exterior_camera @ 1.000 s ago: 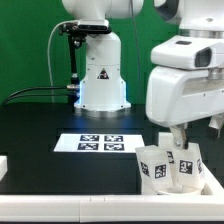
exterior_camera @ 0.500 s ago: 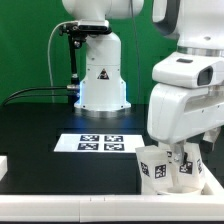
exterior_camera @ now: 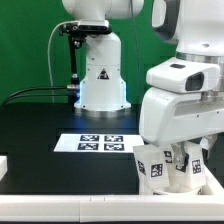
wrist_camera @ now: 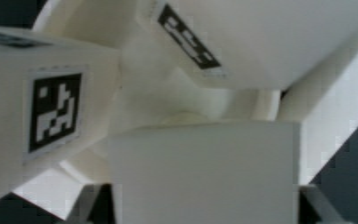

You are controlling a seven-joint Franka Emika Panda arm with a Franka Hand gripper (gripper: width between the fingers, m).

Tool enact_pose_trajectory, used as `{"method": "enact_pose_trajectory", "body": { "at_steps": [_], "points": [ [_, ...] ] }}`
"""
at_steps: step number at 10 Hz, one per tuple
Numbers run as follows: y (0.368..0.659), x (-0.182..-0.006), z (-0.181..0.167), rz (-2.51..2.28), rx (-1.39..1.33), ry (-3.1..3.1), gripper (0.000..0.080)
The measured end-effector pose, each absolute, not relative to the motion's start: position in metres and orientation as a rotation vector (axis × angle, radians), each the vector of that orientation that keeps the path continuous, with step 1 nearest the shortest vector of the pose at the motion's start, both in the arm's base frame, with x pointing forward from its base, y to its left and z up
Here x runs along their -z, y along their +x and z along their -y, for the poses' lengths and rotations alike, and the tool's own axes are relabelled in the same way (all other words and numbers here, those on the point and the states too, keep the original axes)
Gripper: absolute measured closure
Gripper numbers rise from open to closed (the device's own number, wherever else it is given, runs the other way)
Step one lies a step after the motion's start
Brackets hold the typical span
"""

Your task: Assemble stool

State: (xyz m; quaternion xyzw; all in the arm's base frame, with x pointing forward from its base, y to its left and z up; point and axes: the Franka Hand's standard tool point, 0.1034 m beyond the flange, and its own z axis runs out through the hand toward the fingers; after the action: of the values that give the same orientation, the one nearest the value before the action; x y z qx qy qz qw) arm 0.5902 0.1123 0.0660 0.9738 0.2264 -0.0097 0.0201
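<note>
Low over the stool parts, tool half hidden

Down at the near right corner of the surface (exterior_camera: 40, 120), as the exterior view shows it, the tool (exterior_camera: 181, 152) hangs straight down among the stool (exterior_camera: 168, 168) parts. Its fingers reach into the cluster of short white legs (exterior_camera: 152, 168), and the arm's bulky white housing covers most of them from above. Whether the fingers are closed on a leg or merely between them cannot be told from either view; the wrist view shows white blocks pressed close to the lens, with two dark finger tips just visible at the frame's edge.

The legs stand roughly upright, long axes near vertical with a slight lean, their tagged faces turned toward the exterior camera. In the wrist view one tagged leg (wrist_camera: 51, 105) fills a side of the picture, and another (wrist_camera: 194, 40) slants away behind it.

Beyond the cluster, toward the middle of the surface, the marker board (exterior_camera: 100, 143) lies flat, near the legs but apart from them. A white border rail (exterior_camera: 70, 208) runs along the near edge. The far left of the surface is bare black, up to the robot base (exterior_camera: 100, 75) at the far edge.
</note>
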Motion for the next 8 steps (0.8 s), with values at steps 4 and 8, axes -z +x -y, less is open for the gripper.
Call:
{"method": "enact_pose_trajectory", "body": {
  "at_steps": [4, 8],
  "points": [
    [0.5961, -0.0712, -0.1147, 0.231, -0.042, 3.135, 0.0466],
    [0.5943, -0.0676, -0.1176, 1.002, -0.001, 3.049, 0.0465]
  ]
}}
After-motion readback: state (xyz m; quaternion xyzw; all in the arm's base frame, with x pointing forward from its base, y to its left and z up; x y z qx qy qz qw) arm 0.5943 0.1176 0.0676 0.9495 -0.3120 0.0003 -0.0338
